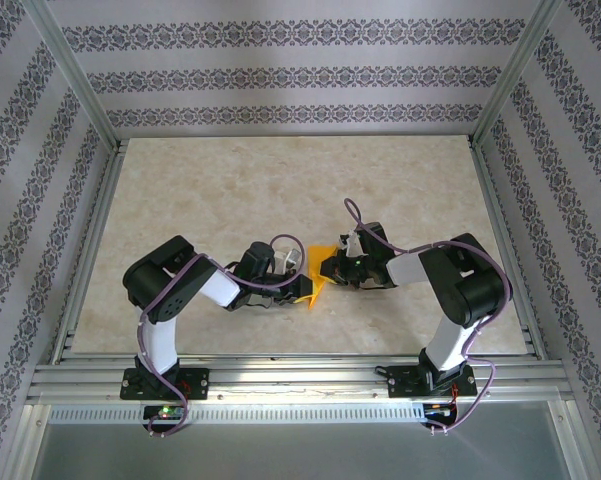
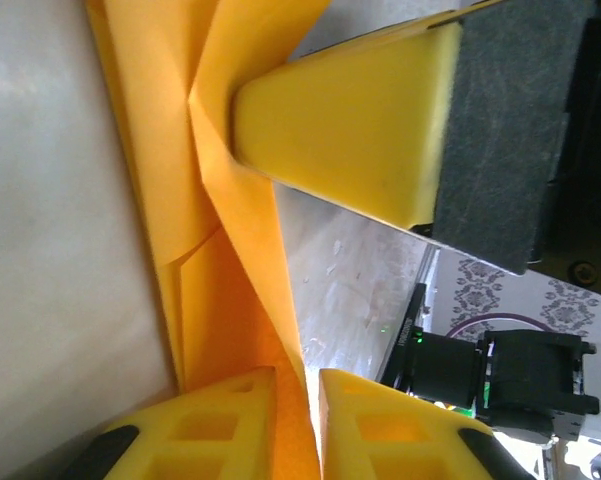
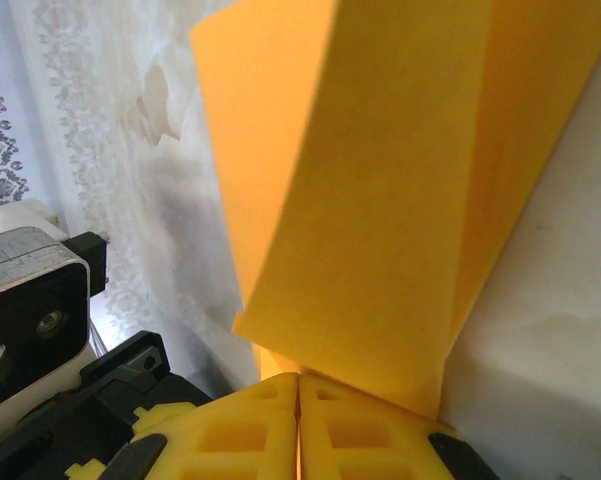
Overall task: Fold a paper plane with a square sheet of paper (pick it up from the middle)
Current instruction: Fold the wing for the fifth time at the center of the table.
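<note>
The square sheet of paper (image 1: 318, 285), partly folded, sits between both arms at the worktop's (image 1: 280, 190) near middle. The right end effector (image 3: 298, 398) pinches it. The left end effector (image 2: 298, 425) stands slightly parted around its edge. Line up the edges, then regrip firmly before creasing.

The paper (image 1: 320, 283) is thin, matt orange, with sharp creases. The fingers (image 3: 265, 400) are yellow moulded plastic, smooth with a dull sheen and open cells. One carries a rough, dark grey, felt-like pad (image 2: 510, 130). The table (image 1: 280, 190) is smooth, marbled beige with a faint gloss. The rails (image 1: 280, 375) are brushed metal. The arm shells (image 1: 162, 340) are smooth black and white plastic.
</note>
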Controlling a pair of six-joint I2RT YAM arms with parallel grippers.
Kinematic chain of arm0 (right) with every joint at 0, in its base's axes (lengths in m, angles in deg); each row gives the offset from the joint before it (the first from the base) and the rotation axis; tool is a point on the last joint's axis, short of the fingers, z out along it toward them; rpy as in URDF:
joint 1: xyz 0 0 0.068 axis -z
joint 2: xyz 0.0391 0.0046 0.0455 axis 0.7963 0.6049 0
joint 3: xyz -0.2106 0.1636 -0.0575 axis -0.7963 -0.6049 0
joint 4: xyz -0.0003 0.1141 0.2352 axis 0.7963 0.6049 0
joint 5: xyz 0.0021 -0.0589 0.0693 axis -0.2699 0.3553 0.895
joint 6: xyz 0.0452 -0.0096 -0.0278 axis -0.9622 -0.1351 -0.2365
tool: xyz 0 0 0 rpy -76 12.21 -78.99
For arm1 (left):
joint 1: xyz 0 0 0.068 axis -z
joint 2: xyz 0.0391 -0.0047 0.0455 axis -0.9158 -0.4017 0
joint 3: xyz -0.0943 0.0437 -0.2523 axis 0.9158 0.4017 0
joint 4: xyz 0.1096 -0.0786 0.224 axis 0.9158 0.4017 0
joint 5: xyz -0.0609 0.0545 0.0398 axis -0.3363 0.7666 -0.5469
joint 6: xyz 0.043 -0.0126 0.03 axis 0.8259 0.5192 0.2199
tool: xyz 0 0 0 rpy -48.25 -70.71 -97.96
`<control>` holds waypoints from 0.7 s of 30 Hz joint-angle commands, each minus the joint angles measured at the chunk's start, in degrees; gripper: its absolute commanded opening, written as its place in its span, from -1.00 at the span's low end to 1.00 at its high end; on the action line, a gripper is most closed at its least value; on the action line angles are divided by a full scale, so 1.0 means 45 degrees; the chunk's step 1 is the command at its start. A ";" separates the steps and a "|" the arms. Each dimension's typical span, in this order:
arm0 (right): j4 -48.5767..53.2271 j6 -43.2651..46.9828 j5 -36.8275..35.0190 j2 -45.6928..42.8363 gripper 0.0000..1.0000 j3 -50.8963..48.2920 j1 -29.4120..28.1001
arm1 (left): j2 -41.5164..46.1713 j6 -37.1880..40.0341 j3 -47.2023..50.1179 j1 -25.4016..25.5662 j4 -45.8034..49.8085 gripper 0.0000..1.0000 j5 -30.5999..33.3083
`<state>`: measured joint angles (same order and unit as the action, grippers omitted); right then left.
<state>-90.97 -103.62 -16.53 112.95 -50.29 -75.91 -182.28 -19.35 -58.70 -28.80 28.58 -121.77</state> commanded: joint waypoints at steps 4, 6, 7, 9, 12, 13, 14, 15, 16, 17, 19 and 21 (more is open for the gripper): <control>0.0879 0.0477 -0.1096 0.0546 -0.81 0.0133 -0.0137 | 0.0662 0.1802 -0.0310 0.0192 0.5273 -0.82 0.0623; 0.0975 0.0496 -0.1106 0.0545 -0.81 0.0177 -0.0132 | 0.0818 0.2249 -0.0652 0.0259 0.6134 -0.87 0.0659; 0.1018 0.0501 -0.1130 0.0518 -0.81 0.0180 -0.0151 | 0.0859 0.2406 -0.0773 0.0314 0.6394 -0.87 0.0650; 0.1101 0.0549 -0.1163 0.0526 -0.81 0.0199 -0.0152 | 0.0838 0.2608 -0.1016 0.0402 0.6735 -0.92 0.0446; 0.1248 0.0593 -0.1243 0.0526 -0.81 0.0199 -0.0157 | 0.0760 0.2971 -0.1374 0.0524 0.7424 -0.87 0.0237; 0.1306 0.0628 -0.1252 0.0518 -0.82 0.0190 -0.0171 | 0.0805 0.3076 -0.1424 0.0541 0.7610 -0.83 0.0245; 0.1345 0.0657 -0.1278 0.0507 -0.81 0.0189 -0.0171 | 0.0849 0.3164 -0.1444 0.0558 0.7808 -0.79 0.0264; 0.1411 0.0676 -0.1303 0.0506 -0.81 0.0214 -0.0172 | 0.0925 0.3242 -0.1483 0.0550 0.7993 -0.78 0.0314; 0.1510 0.0717 -0.1338 0.0479 -0.81 0.0219 -0.0171 | 0.1009 0.3378 -0.1519 0.0568 0.8311 -0.77 0.0371; 0.1558 0.0735 -0.1376 0.0487 -0.81 0.0236 -0.0171 | 0.1093 0.3536 -0.1588 0.0569 0.8661 -0.76 0.0413; 0.1683 0.0774 -0.1399 0.0467 -0.82 0.0272 -0.0174 | 0.1220 0.3857 -0.1735 0.0581 0.9287 -0.75 0.0498; 0.1778 0.0823 -0.1423 0.0465 -0.82 0.0316 -0.0171 | 0.1322 0.4056 -0.1842 0.0592 0.9637 -0.73 0.0456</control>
<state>-87.49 -102.07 -17.02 112.95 -48.81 -76.20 -177.10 -4.80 -67.29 -27.18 60.77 -119.54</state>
